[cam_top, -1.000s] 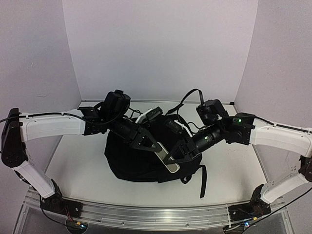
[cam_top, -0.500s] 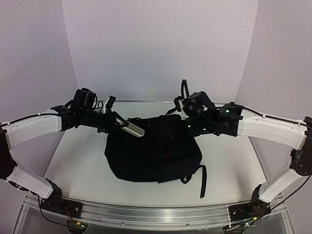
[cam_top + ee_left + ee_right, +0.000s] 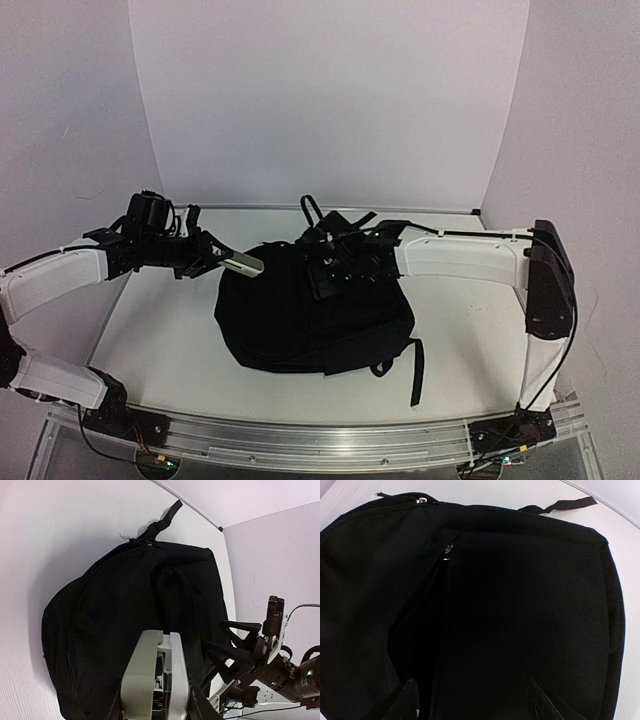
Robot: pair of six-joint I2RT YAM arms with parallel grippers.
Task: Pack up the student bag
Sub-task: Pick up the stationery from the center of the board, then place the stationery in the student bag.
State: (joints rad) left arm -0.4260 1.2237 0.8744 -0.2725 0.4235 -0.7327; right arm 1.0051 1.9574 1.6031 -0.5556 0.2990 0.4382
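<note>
The bag [image 3: 300,330] lies flat on the white table [image 3: 150,340] in the centre of the top view. 1 strap [image 3: 415,368] trails off it toward the lower right.

At the bag's upper left edge, the left gripper [image 3: 212,256] is clamped on a pale grey object [image 3: 242,264] whose free end points right, toward the bag. In the left wrist view the object [image 3: 150,680] fills the lower centre, pinched between the 2 fingers, with the bag behind it. A buckle tab [image 3: 165,519] lies on the table at the top of that frame.

The right gripper [image 3: 322,275] hangs over the bag's upper middle with its jaws wide and nothing between them. In the right wrist view its 2 fingertips [image 3: 406,700] sit well apart at the lower edge, with only black fabric between them. A zip [image 3: 446,550] runs down from the upper centre-left of that frame. A dark fold lies beside it, and I cannot tell whether it is an opening.
</note>
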